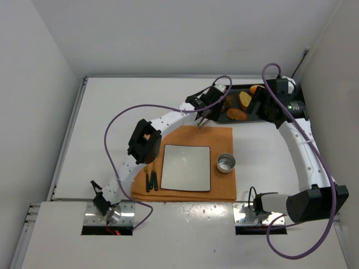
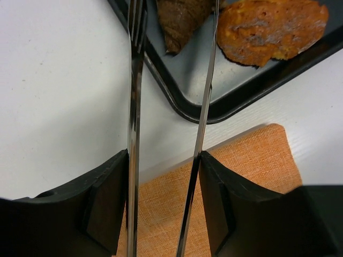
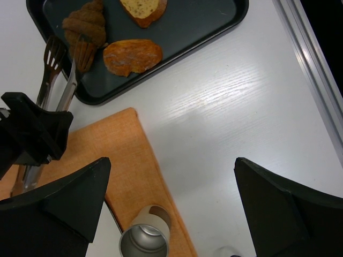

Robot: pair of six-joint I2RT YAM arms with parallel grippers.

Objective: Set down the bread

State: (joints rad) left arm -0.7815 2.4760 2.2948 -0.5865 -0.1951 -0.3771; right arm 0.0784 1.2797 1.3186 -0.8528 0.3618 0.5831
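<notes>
The bread (image 3: 84,24) lay in the dark tray (image 3: 203,32) beside flat slices (image 3: 132,56). The tongs (image 3: 63,75), clamped in the left gripper (image 2: 163,179), stood spread, tips straddling its end, not pinching. Risk: so shallow a bite could let the ridged pastry pivot and drop. White table (image 3: 241,107), orange mat (image 3: 107,155), white walls (image 1: 168,33)

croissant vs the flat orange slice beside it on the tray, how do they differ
The croissant is dark brown; the orange slice is lighter orange-tan. The croissant is ridged and curved; the orange slice is flat and roughly oval. The tongs reach the croissant's end, not the orange slice. Both lie on the dark tray.
</notes>
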